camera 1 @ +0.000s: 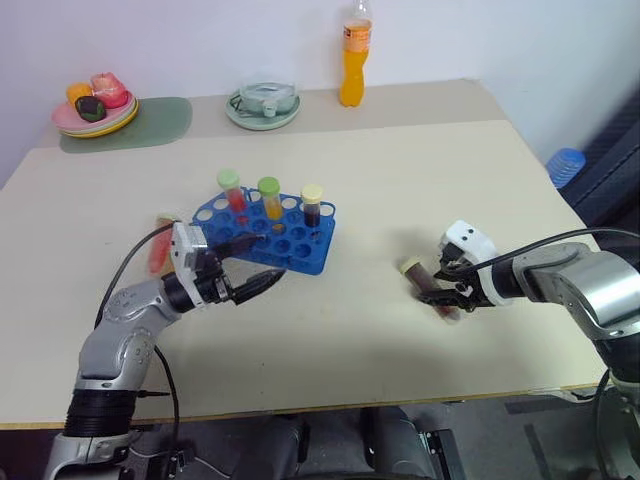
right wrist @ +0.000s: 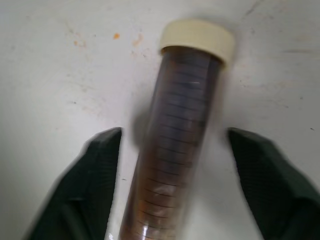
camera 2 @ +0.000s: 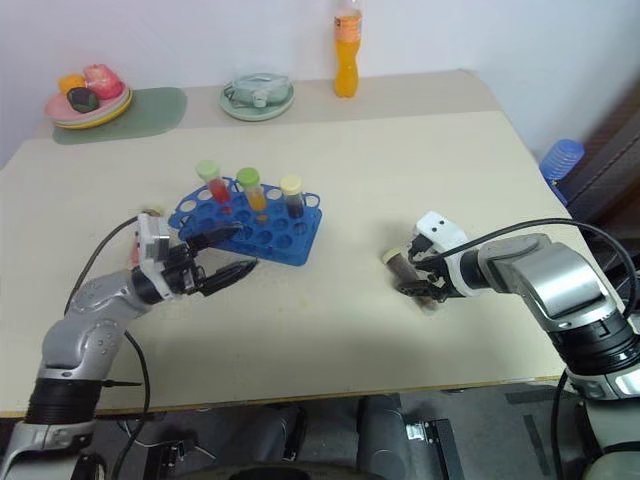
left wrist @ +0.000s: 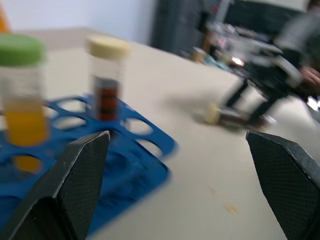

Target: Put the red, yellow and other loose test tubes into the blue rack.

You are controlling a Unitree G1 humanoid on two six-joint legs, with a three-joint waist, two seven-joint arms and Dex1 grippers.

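Left eye view: blue rack (camera 1: 268,235) left of centre on the beige table (camera 1: 400,190), holding three upright tubes: green-capped red tube (camera 1: 232,190), green-capped yellow tube (camera 1: 270,198), cream-capped dark tube (camera 1: 312,206). Left gripper (camera 1: 262,284) just below the rack's near edge, fingers spread wide, nothing between them. Blurred reddish tube (camera 1: 158,254) lying behind the left wrist, at the left. Right gripper (camera 1: 447,300) at centre right, pointing down over a loose brown tube (camera 1: 428,282) lying flat on the table, cream cap toward upper left. Along the top: orange bottle (camera 1: 355,52), bowl on a plate (camera 1: 263,104), stacked plates with fruit (camera 1: 95,106).

Right eye view: same layout; left gripper's two fingers seen clearly parted, upper fingertip close to the rack's front edge, contact hard to judge.

Left wrist view: two black fingers (left wrist: 75,175) far apart at the bottom corners, empty gap; rack with the yellow and dark tubes at the left; right gripper and brown tube blurred at upper right.

Right wrist view: brown tube running up the middle, cap at the top; fingers (right wrist: 85,180) standing off on both sides, bare table showing between each finger and the glass, so partly open and not clamping.
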